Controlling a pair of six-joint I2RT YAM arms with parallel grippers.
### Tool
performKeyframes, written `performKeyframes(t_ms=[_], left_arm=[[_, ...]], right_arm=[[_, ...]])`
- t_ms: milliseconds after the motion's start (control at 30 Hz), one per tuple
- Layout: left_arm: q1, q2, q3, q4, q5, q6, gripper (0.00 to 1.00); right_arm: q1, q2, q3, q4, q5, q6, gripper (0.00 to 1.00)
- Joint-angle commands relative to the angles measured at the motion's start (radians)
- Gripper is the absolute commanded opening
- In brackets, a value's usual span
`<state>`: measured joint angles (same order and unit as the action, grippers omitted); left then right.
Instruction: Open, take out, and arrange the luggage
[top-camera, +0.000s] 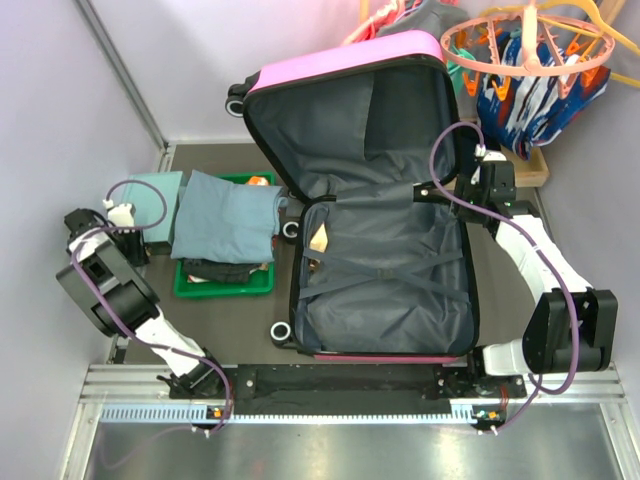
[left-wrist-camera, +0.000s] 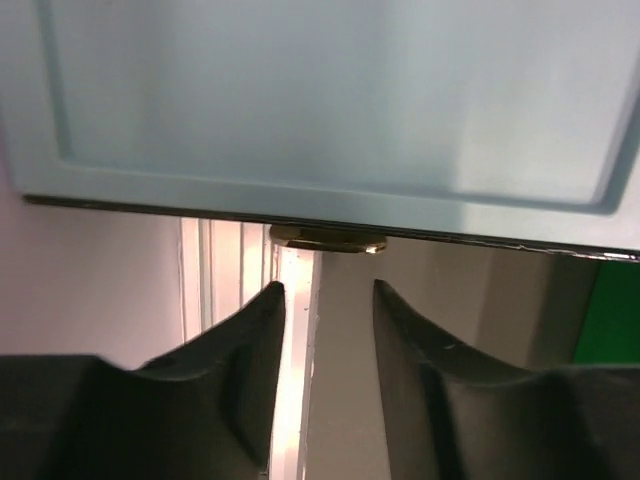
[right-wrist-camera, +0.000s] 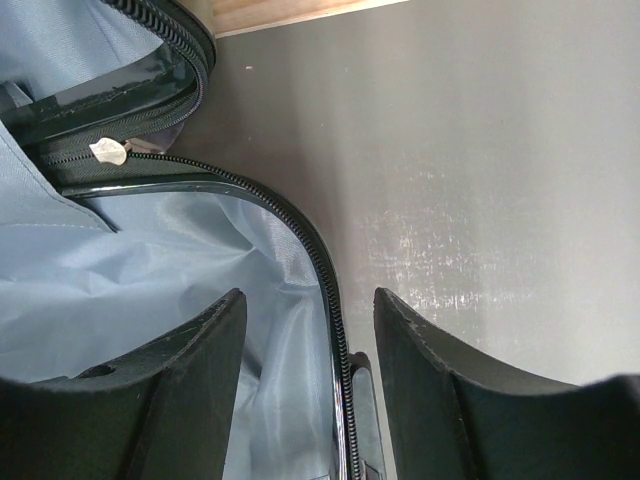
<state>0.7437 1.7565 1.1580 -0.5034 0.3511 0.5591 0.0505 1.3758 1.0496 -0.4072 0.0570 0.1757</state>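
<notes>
Tabletop (top-camera: 230, 320) bears open luggage (top-camera: 385, 270); only wrist views show left gripper (left-wrist-camera: 327, 290), right gripper (right-wrist-camera: 309, 295) spread.

We see the top view bright and even, with soft light from above. The inside of the luggage (top-camera: 380, 290) looks darker than the walls. In the left wrist view the pale box (left-wrist-camera: 320, 100) is very close, so it looks blurry and washed out. A bright strip glows beside the dark left fingers (left-wrist-camera: 250, 350). In the right wrist view the table (right-wrist-camera: 480, 200) has a pale, patchy shine. The right fingers (right-wrist-camera: 190, 380) look black and a bit soft.
</notes>
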Motion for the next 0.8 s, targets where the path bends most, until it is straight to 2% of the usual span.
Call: performKeyframes(t_ms=[0,33,200,333,567,767], left_arm=[[0.02,-0.063,0.009,0.077,-0.009,-0.002,0.49],[0.02,-0.063,0.011,0.086,0.006,-0.002,0.56],[0.028,-0.052,-0.003,0.187,0.107,-0.036,0.66],[0.029,-0.046,-0.055,0.276,0.173,-0.016,0.67],[0.04,-0.029,-0.118,0.341,0.259,-0.004,0.65],[0.045,-0.02,-0.104,0.378,0.302,-0.034,0.61]], right_arm=[[0.011,-0.027,0.032,0.034,-0.003,-0.012,0.54],[0.014,-0.027,0.032,0.034,-0.003,-0.012,0.53],[0.023,-0.023,0.032,0.034,0.001,-0.016,0.53],[0.026,-0.023,0.033,0.027,0.004,-0.022,0.54],[0.035,-0.026,0.041,0.01,0.015,-0.024,0.53],[0.043,-0.029,0.039,0.002,0.02,-0.024,0.53]])
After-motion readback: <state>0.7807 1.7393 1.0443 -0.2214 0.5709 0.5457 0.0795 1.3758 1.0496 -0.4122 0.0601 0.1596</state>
